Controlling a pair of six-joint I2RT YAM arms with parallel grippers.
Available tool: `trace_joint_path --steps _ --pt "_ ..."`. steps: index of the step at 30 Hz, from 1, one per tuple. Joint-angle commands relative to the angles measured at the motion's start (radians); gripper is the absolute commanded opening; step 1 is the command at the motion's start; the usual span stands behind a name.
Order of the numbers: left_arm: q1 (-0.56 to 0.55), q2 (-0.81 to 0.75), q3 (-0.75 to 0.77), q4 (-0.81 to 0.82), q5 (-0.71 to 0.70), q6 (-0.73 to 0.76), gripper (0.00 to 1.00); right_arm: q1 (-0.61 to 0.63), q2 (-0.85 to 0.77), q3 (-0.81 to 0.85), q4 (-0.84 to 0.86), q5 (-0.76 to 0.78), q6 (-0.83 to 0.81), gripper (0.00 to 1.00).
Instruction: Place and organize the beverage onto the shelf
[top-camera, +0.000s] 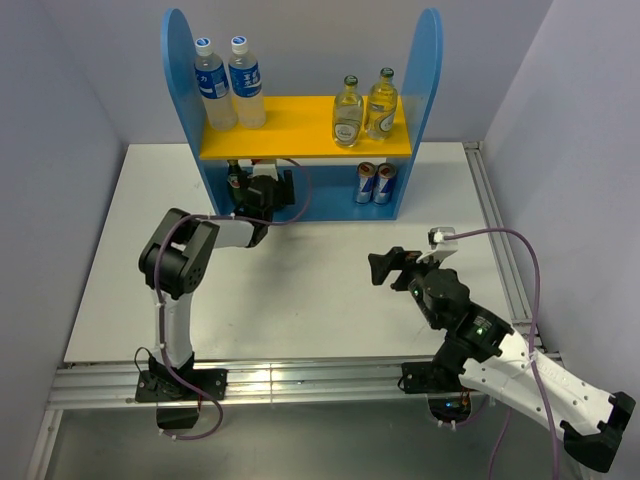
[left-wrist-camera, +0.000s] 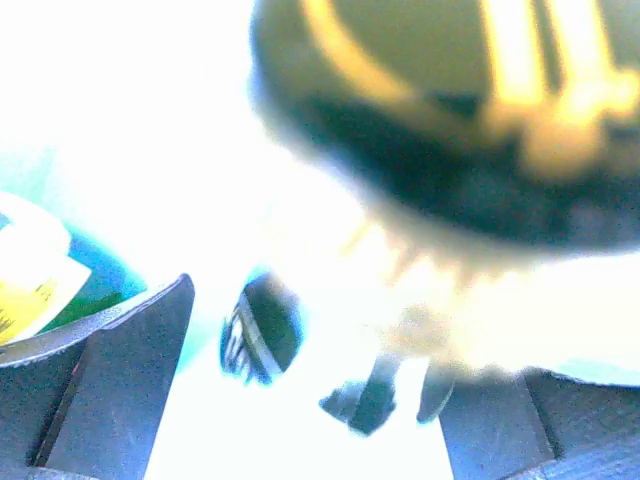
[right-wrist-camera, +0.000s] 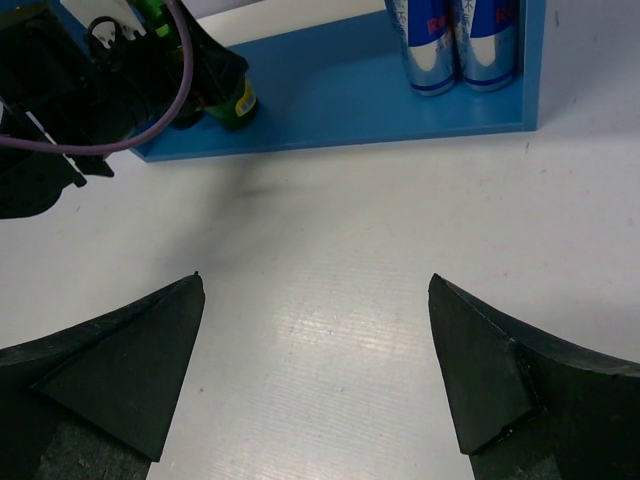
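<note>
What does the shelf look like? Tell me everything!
The shelf stands at the far edge of the table. It has two blue round-topped side panels, a yellow board and a blue floor. Four bottles, clear and yellowish, stand on the board, two cans sit below right, and the left gripper reaches into the lower left.

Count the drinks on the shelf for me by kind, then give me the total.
Plastic bottles: 2
Pale glass bottles: 2
Green glass bottles: 2, partly hidden
Cans: 2
Total: 8
</note>
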Motion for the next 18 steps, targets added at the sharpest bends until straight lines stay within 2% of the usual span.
trace_joint_path --steps 1,18 --pt "0.000 -0.092 -0.023 0.050 0.020 -0.013 0.99 0.004 -0.018 -0.003 0.035 0.012 -0.002 1.00" --pt "-0.058 -0.265 -0.270 0.042 -0.046 -0.052 0.99 0.005 -0.054 -0.009 0.029 0.001 0.001 1.00"
